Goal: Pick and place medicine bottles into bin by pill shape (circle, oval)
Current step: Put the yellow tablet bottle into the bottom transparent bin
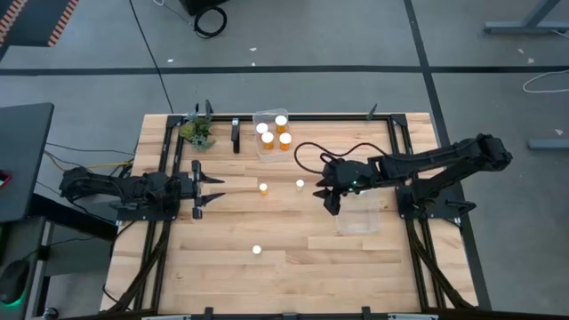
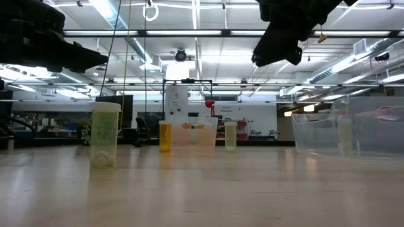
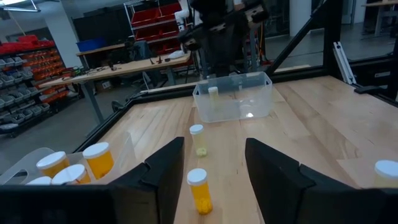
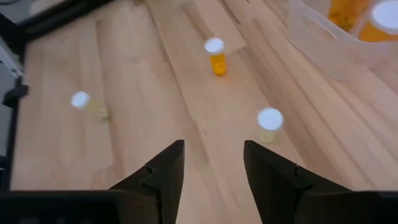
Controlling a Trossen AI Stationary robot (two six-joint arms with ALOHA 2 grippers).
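Right gripper hovers empty, fingers parted, by the right bin, presumably just unloaded; three bottles remain; left gripper waits, parted

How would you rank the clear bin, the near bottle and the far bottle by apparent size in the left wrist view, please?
1. clear bin
2. near bottle
3. far bottle
The bottles' gap may be mere nearness to the camera.
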